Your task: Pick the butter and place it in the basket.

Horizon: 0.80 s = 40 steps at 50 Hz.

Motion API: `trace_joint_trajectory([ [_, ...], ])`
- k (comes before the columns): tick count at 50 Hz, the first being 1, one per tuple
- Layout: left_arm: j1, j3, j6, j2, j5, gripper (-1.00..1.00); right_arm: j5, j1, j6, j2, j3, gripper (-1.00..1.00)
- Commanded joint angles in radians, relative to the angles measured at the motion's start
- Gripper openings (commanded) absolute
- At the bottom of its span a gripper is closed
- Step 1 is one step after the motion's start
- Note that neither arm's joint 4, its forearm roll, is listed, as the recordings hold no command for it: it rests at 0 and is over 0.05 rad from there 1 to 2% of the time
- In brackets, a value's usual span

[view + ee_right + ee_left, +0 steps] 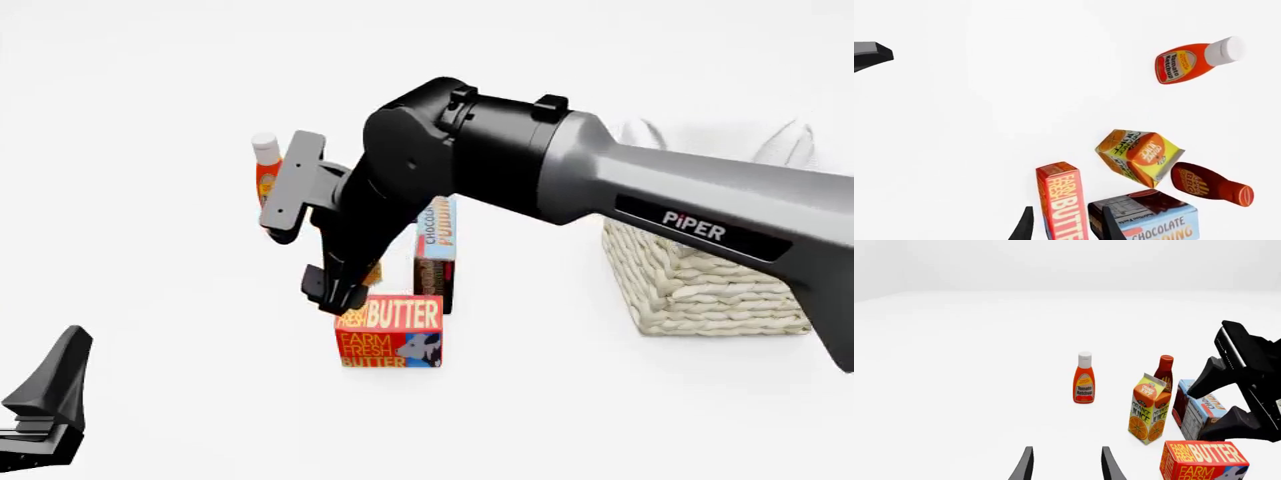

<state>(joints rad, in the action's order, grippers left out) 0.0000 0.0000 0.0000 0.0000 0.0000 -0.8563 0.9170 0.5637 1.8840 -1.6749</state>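
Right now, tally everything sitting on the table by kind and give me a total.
Bottles: 2, the tomato ketchup bottle and a dark red sauce bottle
Cartons and boxes: 3, the orange juice carton, the chocolate pudding box and the butter
Baskets: 1, the basket
Total: 6

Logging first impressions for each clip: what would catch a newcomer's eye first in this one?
The big black and grey right arm sweeps across the front view, its gripper still up above the butter, open, not yet gripping it. Behind the butter cluster the chocolate pudding box, orange juice carton and ketchup bottle. The wicker basket waits to the right, partly hidden by the arm.
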Motion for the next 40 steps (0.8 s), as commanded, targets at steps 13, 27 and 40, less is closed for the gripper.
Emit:
trace_joint_trajectory([
  [13,0.000,0.000,0.000,0.000,0.000,1.00,0.011,0.006,-0.003,0.035,-0.006,1.00],
  [27,0.000,0.000,0.000,0.000,0.000,1.00,0.023,-0.001,-0.004,0.046,0.009,1.00],
  [40,0.000,0.000,0.000,0.000,0.000,1.00,0.028,-0.015,0.009,0.052,0.008,1.00],
])
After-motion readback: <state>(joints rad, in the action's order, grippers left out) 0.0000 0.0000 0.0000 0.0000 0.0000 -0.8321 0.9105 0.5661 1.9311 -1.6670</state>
